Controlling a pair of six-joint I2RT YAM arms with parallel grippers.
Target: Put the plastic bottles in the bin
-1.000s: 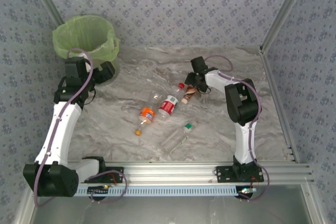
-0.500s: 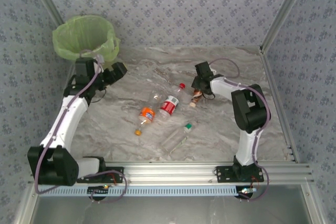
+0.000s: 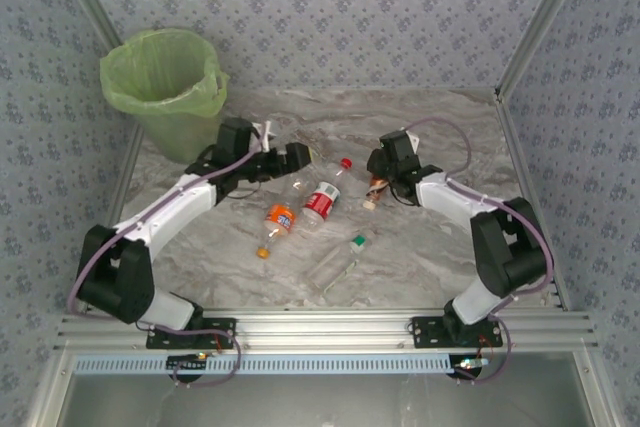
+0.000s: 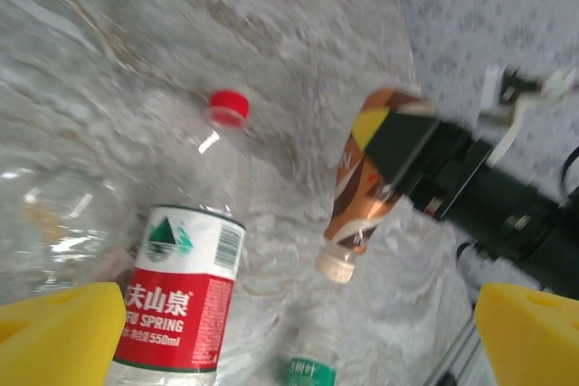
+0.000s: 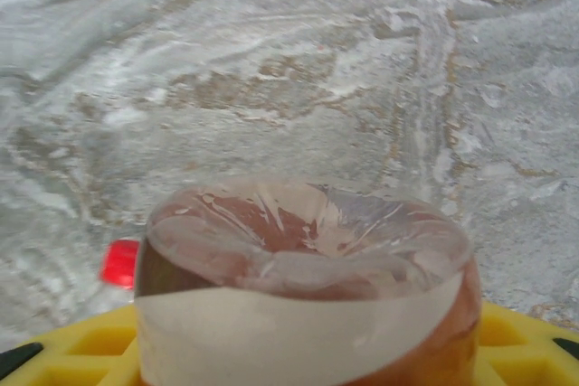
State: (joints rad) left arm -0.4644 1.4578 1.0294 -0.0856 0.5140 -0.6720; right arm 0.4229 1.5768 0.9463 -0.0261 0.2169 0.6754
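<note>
The marble tabletop (image 3: 420,267) carries everything. The bin (image 3: 165,87) stands at its far left corner, well apart from every bottle, and I cannot make out what lies inside its green liner.

My left hand (image 3: 298,157) hangs over the middle of the tabletop with its yellow fingers (image 4: 63,332) spread wide and nothing between them; only their tips show at the bottom corners of the wrist view. My right hand (image 3: 378,179) is clamped on the brown-labelled bottle (image 4: 366,178), which tilts cap-down. I cannot tell whether the cap touches the tabletop.

The red-labelled bottle (image 3: 322,199) lies just left of it, its base cut off in my left wrist view. The clear base end of the orange-labelled bottle (image 3: 297,185) lies beside it, blurred and hard to outline. The orange-labelled bottle (image 3: 280,219) lies nearer to me. The green-capped bottle (image 3: 335,265) lies nearest, its body almost invisible against the marble.
</note>
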